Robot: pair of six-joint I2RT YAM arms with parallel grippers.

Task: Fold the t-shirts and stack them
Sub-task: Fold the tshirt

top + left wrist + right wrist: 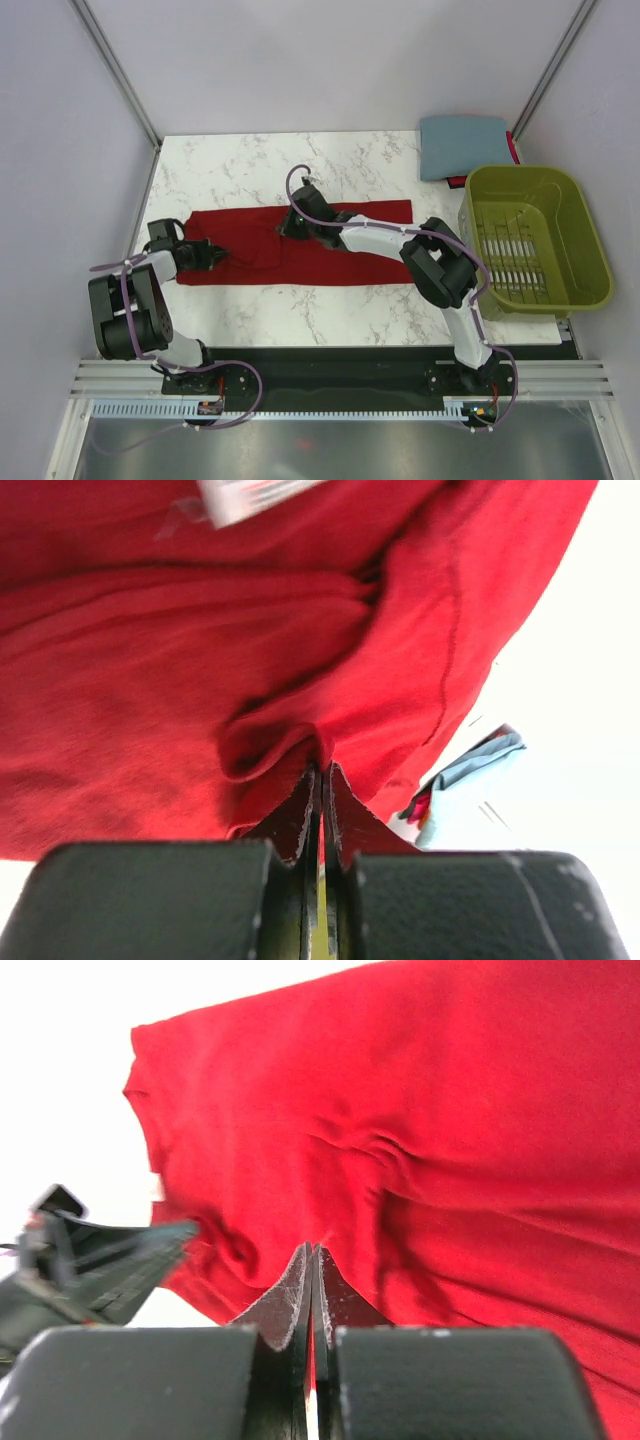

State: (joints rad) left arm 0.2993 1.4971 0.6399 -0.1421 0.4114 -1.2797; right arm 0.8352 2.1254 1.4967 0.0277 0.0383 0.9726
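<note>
- The left pincer point(218, 254) point(320, 770) is reaching in from the near left, its jaws pressed shut on a raised pucker of the dark red t-shirt point(245, 240) point(150, 700) at the cloth's left end.
- The dark red t-shirt is lying as a long band, running left to right across the middle of the marble worktop point(250, 165).
- The right pincer point(293, 226) point(312, 1250) is stretching over the band to its far edge near the centre, jaws closed tight and empty above the same shirt point(450, 1140).
- An olive-green basket point(520, 170) is sitting at the worktop's right edge, apart from the red cloth.
- The blue-grey t-shirt point(462, 147) is lying folded in the far right corner, just behind the basket.
</note>
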